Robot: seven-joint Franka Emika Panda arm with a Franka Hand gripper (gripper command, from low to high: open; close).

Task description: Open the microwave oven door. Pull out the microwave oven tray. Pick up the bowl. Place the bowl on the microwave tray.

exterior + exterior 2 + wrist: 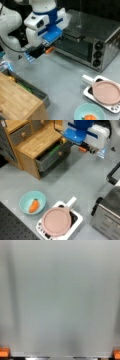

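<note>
The silver-grey microwave oven [100,32] stands at a front view's upper right, and its corner also shows in a front view [110,217]. Its dark-glass door [75,48] looks closed, with the bar handle [73,37] along its top. The oven tray is hidden. The teal-green bowl [90,112] [32,202], holding a small orange carrot [34,205], rests on the table in both front views. My gripper [47,51] [86,149] hangs left of the door, above the table and far from the bowl. In the wrist view its orange fingertips [3,352] sit wide apart, so the gripper [60,354] is open around nothing.
A white cooktop [87,93] [77,218] carrying a pink pan [106,92] [56,221] lies between the bowl and the oven. A wooden cabinet [17,100] [37,142] with an open drawer [50,156] stands close to the arm. Black knobs [98,53] run down the oven's front.
</note>
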